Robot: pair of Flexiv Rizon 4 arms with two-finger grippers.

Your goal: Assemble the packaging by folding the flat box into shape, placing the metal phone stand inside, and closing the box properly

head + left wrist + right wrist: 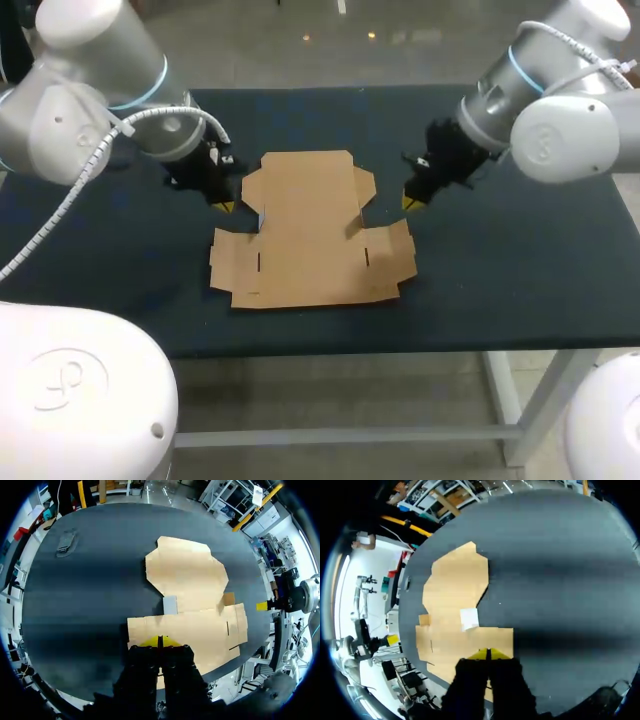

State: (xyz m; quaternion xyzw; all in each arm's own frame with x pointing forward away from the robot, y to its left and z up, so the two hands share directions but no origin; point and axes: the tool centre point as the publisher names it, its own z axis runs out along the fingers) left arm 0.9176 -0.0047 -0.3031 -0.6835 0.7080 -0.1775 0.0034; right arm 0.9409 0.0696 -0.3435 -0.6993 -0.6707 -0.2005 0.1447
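Note:
The flat brown cardboard box point(310, 235) lies unfolded in the middle of the dark table. A small pale flap point(170, 605) stands up at its left notch and another point(469, 617) at its right notch. My left gripper point(222, 205) is shut and empty at the box's left edge, its yellow tips point(160, 641) over a side flap. My right gripper point(411, 202) is shut and empty at the right edge, tips point(487, 654) over the opposite flap. A small flat grey piece point(66, 541), perhaps the phone stand, lies far off near the table's edge, hidden in the head view.
The dark table point(520, 270) has open surface to the right of the box and in front of it. The grey piece also shows at the far edge point(408, 583) in the right wrist view.

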